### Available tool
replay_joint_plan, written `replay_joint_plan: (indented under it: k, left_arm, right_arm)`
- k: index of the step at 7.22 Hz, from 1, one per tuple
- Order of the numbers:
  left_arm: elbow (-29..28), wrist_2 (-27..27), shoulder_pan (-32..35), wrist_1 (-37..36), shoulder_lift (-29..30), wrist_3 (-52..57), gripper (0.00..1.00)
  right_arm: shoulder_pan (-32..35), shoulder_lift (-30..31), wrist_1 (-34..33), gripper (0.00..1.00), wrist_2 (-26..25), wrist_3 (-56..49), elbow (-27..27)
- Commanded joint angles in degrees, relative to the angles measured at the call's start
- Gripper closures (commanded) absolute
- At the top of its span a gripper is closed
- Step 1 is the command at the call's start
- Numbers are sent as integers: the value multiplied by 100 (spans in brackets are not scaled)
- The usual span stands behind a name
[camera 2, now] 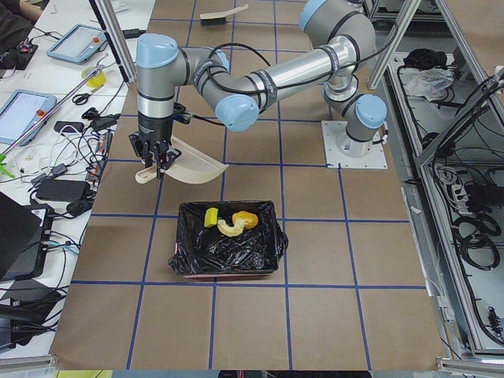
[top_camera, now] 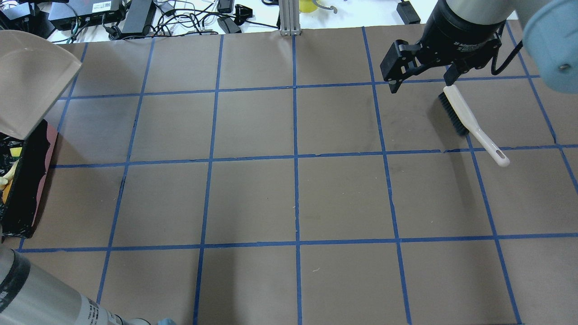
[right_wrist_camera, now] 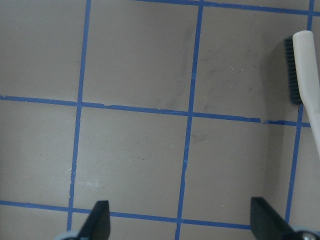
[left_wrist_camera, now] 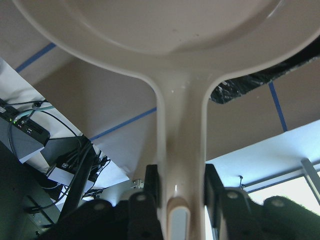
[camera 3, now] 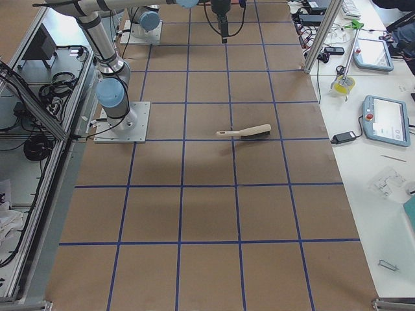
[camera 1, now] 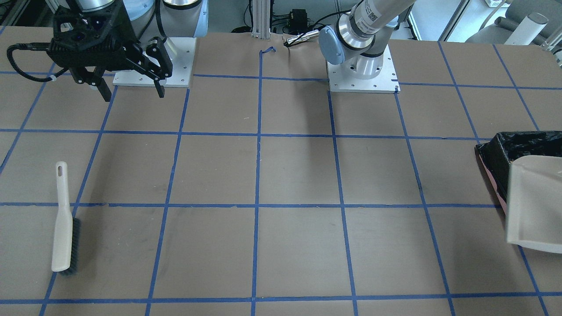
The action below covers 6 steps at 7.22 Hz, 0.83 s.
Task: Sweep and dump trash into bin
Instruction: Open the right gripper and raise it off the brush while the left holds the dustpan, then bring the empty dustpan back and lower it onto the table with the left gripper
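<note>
Counter (top_camera: 253,198) paper shows no loose trash. The bin (camera 2: 228,256) at the robot's left end holds all three trash (camera 2: 233,224) pieces, so dumping looks done. The dustpan (camera 2: 193,164) hangs by the bin's edge, handle clamped in the left pincer (left_wrist_camera: 181,187). The brush (camera 1: 63,219) lies flat; nearby the right pincer (right_wrist_camera: 182,220) gapes wide, empty.

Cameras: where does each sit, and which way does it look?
Front-facing: across the table, facing the robot; right tool, brush.
Overhead: behind the robot, looking down; right tool, dustpan.
Left: table's left end; left tool holding dustpan, trash in bin.
Right: table's right end; right arm's base, brush.
Left wrist: along the dustpan handle; tool's fingers.
Right wrist: down at table; fingertips, brush.
Shared: front-facing and overhead show the brush.
</note>
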<state>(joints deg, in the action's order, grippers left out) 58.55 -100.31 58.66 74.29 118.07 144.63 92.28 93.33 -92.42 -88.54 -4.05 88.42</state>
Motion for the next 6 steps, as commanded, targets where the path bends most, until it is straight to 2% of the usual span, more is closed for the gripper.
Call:
replay_joint_plan:
  k: [1, 4, 6]
  left_arm:
    - [182, 256, 653, 270, 146, -1475, 100]
    - [692, 399, 1321, 270, 374, -3198, 100]
    - [868, 583, 1595, 349, 655, -3774, 100]
  right_arm:
    - [-17, 1, -22, 0, 47, -17, -1]
    - [-17, 1, -31, 0, 56, -7, 17]
    - [-17, 1, -22, 0, 21, 53, 17]
